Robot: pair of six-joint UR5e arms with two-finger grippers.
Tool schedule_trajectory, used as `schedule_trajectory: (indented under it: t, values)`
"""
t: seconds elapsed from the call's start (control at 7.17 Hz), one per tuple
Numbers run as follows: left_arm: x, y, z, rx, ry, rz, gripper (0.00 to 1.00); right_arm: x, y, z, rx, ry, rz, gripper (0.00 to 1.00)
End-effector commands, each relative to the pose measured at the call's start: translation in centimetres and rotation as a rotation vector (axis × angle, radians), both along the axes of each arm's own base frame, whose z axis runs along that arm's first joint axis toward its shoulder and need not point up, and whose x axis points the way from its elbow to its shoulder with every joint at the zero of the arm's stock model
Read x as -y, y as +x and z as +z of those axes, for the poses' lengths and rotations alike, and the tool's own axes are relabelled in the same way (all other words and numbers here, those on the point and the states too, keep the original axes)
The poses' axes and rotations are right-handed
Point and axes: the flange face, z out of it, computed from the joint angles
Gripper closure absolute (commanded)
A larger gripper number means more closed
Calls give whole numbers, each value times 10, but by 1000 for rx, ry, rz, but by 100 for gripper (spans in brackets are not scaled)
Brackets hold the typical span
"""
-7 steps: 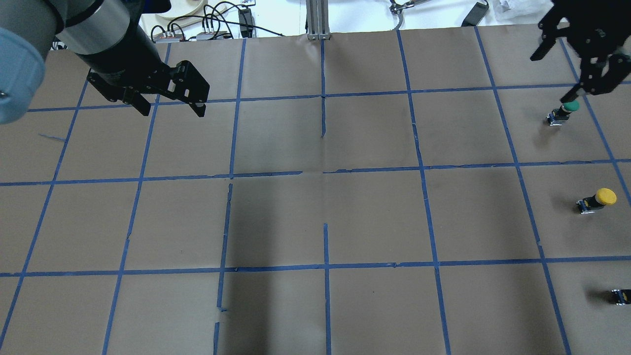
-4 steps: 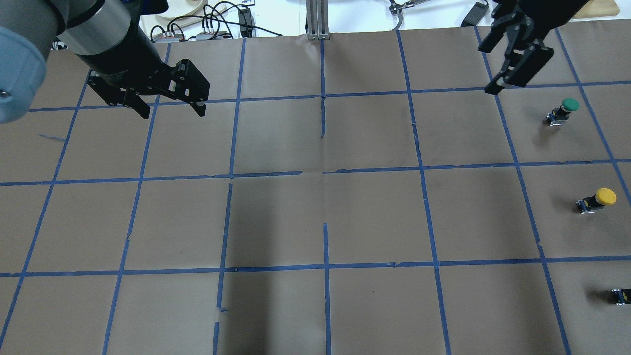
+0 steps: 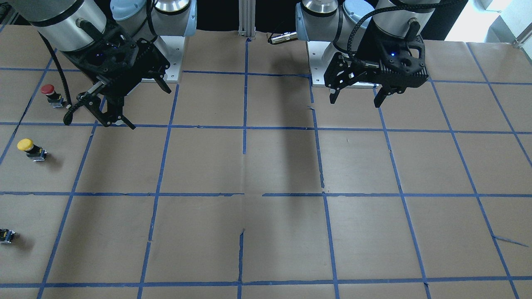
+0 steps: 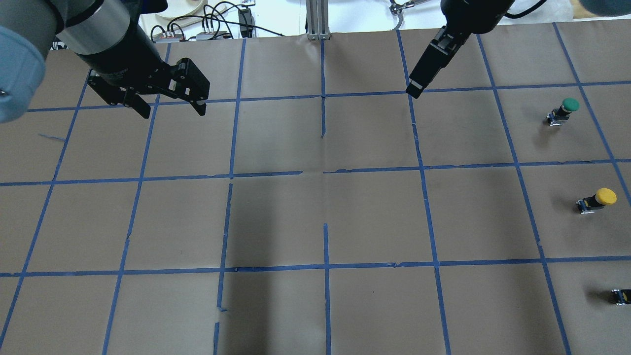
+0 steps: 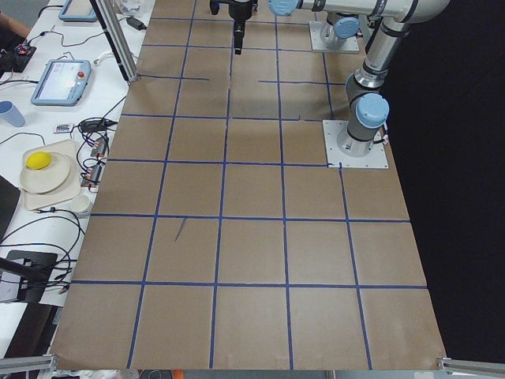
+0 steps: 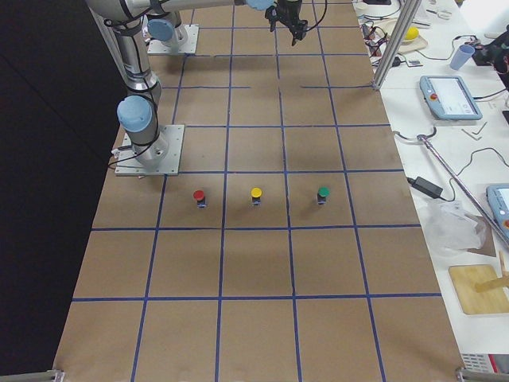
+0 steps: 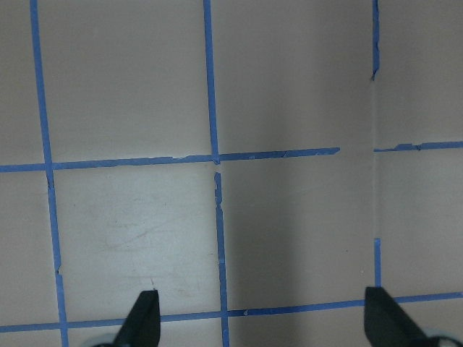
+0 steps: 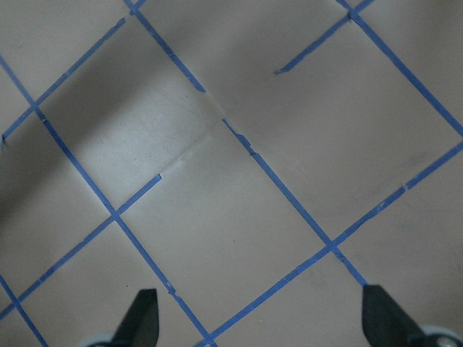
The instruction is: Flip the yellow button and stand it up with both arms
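Note:
The yellow button (image 4: 599, 198) sits on the brown paper at the table's right side, standing upright, cap facing up. It also shows in the front-facing view (image 3: 29, 148) and the right view (image 6: 255, 195). My right gripper (image 4: 416, 86) hangs open and empty over the far middle of the table, well left of the button; it also shows in the front-facing view (image 3: 97, 121) and its own wrist view (image 8: 262, 322). My left gripper (image 4: 172, 112) is open and empty over the far left, seen too in the front-facing (image 3: 355, 101) and wrist views (image 7: 262, 325).
A green-capped button (image 4: 564, 111) lies beyond the yellow one, and a red-capped button (image 3: 52, 94) sits nearer my base. Only its black body shows at the right edge of the top view. Cables (image 4: 212, 24) and a metal post (image 4: 318, 19) stand at the far edge.
My right gripper has swung left, from above the green button to the far middle of the table, and has turned edge-on. The left arm has stayed almost still.

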Motion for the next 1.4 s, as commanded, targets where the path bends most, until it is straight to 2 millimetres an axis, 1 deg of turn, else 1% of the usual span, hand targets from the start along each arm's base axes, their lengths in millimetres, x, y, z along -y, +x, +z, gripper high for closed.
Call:
schedule_trajectory:
  t: [0.0,0.14,0.28,0.42,0.56,0.7,0.84,1.26]
  values:
    - [0,2,0,-2,0,4,0,-10,19,4,-38,23,-189,0]
    - [0,1,1,-3,-1,3,0,-14,27,4,-97,11,-209,0]
    - [0,1,3,-3,-6,3,0,-17,38,-2,-160,12,-245,0]
    - [1,0,3,-3,-6,1,0,-18,42,-2,-161,6,-275,0]
    - [1,2,4,-3,-9,3,0,-17,42,1,-155,-9,-335,0]
    - [1,1,4,-4,-9,-2,0,-12,40,7,-156,-48,-452,0]
    - [1,1,4,-4,-9,-2,0,-8,37,7,-175,-68,-545,0]
    - [0,1,5,-6,-11,-4,0,-4,26,8,-173,-69,-580,0]
